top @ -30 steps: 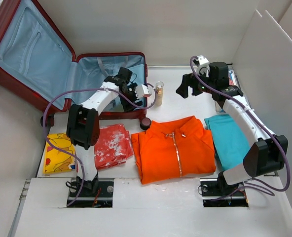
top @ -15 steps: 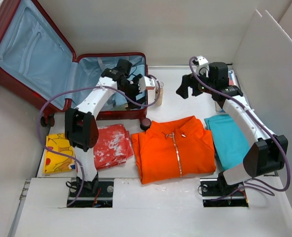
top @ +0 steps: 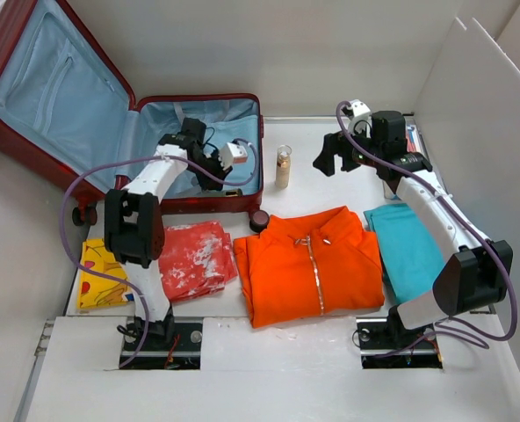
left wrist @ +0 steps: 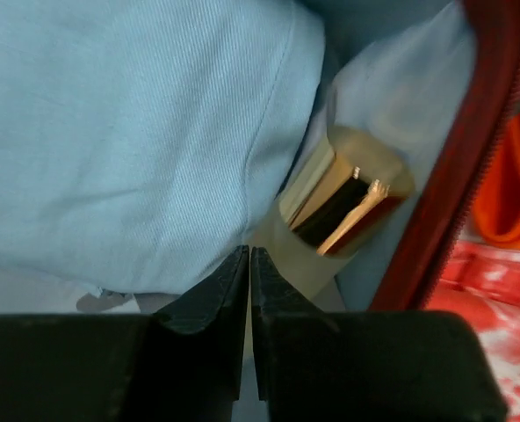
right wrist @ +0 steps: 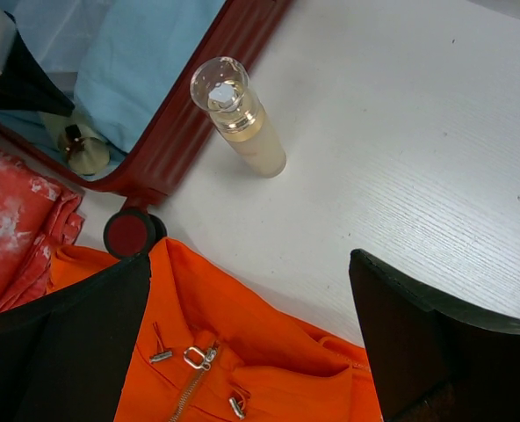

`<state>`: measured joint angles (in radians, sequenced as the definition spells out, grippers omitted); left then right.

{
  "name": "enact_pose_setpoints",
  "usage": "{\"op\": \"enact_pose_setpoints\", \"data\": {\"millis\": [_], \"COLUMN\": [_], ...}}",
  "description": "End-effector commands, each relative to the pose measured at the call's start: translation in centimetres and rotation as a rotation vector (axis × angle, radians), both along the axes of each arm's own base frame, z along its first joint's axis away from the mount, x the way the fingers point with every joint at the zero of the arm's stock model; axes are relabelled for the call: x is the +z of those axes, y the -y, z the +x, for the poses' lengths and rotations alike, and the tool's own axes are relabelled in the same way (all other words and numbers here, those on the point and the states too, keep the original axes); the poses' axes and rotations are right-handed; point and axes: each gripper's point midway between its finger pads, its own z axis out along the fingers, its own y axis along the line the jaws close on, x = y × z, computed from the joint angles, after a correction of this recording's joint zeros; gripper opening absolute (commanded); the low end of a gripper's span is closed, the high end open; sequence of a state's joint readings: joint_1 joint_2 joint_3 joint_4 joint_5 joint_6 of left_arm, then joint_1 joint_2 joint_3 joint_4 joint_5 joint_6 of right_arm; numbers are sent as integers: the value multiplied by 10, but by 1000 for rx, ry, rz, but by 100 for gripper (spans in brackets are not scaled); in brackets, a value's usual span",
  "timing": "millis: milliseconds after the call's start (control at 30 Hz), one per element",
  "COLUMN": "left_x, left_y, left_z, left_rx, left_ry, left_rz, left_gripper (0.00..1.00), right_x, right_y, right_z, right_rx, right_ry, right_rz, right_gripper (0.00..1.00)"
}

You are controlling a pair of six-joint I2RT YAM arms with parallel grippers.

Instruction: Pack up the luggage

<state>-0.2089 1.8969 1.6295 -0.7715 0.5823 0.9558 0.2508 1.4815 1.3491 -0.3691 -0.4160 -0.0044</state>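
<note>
The luggage [top: 216, 200] lies open at the back left, dark red, its light blue lined lid leaning back. My left gripper [top: 214, 167] reaches into its base tray with its jaws shut on nothing [left wrist: 249, 255]. Just beyond its tips a gold-capped bottle [left wrist: 343, 198] lies on the lining beside a folded light blue cloth [left wrist: 137, 132], close to the red rim [left wrist: 453, 176]. My right gripper [top: 330, 160] hovers open over the table [right wrist: 251, 259], above the orange jacket's collar [right wrist: 242, 352]. A clear bottle of beige liquid [right wrist: 238, 114] stands upright next to the luggage.
On the table in front of the arms lie an orange zip jacket [top: 308, 264], a teal garment [top: 405, 246], a red-and-white garment [top: 194, 259] and a yellow printed one [top: 102, 272]. A luggage wheel [right wrist: 130, 233] touches the jacket's edge. White walls stand on the right.
My left gripper opened wide, then shut empty, and drew back leftward inside the luggage. The right arm and the standing bottle have not moved.
</note>
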Motion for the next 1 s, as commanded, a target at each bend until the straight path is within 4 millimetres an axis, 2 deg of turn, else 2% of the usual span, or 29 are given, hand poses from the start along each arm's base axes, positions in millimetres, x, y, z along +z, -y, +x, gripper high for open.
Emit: {"op": "enact_pose_setpoints", "data": {"millis": [0,133,167,267,333,467,500,567,600,633,667,700,767,800,833,867,900,967], "left_x": [-6,-16,-25,-50,-61,-34,-16,18,33,63,75,90,113,116,116,117,114,114], "left_y": [0,32,43,44,42,35,40,40,44,51,54,57,79,85,89,105,111,126], "left_z": [8,-5,-17,-26,-23,-1,9,16,17,21,21,25,25,24,29,29,30,32], "left_rx": [48,-24,-51,-43,-8,63,59,62,52,32,21,12,-45,-56,-53,-74,-79,-122], "left_ry": [66,44,4,-33,-53,-37,8,75,103,176,206,248,311,315,319,308,291,283], "left_rz": [46,35,31,72,86,19,-6,-40,-68,-122,-146,-170,-226,-243,-259,-316,-348,-428], "left_gripper": [4,4,4,6,6,6,6,12,19,29,46,53,66,73,87,93,99,99], "right_x": [13,18,15,19,19,16,20,20,24,26,31,35,35,37,37,38,38,38], "right_y": [-3,-5,-4,-3,-3,-1,-1,1,1,1,3,3,3,2,2,2,2,2], "right_z": [2,6,5,6,6,6,5,6,4,5,7,8,8,9,9,10,10,10], "right_rx": [10,10,10,2,2,-2,-2,-10,-10,-11,-12,-12,-12,-12,-12,-12,-12,-12], "right_ry": [49,50,37,47,47,43,52,53,62,71,80,89,89,98,98,107,107,107], "right_rz": [-2,-2,-5,-7,-7,-20,-18,-22,-20,-17,-11,-8,-8,-6,-6,-4,-4,-4], "right_gripper": [98,98,98,98,98,98,98,98,98,98,98,98,98,98,98,98,98,98]}}
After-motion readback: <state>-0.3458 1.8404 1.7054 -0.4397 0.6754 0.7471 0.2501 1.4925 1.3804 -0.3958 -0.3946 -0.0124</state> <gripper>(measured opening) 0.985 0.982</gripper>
